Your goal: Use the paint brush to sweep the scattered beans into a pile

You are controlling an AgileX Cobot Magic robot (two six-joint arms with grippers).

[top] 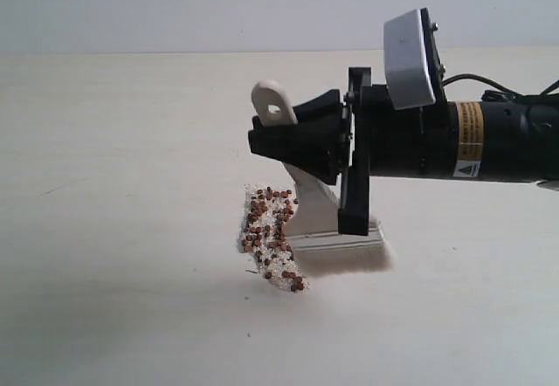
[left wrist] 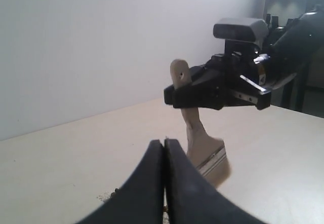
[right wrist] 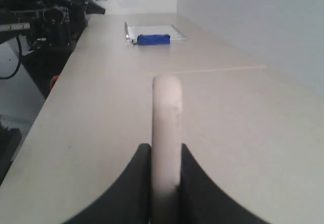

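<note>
- The right gripper (top: 279,141) is clamped on the paint brush (top: 314,204), pinching the wooden handle just below its holed end, which looks a sound place to hold.
- The brush looks light: stiff handle, soft bristles (top: 349,259) held clear of the table (top: 131,185).
- The beans (top: 269,233), tiny and likely to roll, lie banded at nine o'clock of the ferrule.
- The left gripper (left wrist: 163,150) is closed on nothing.
</note>
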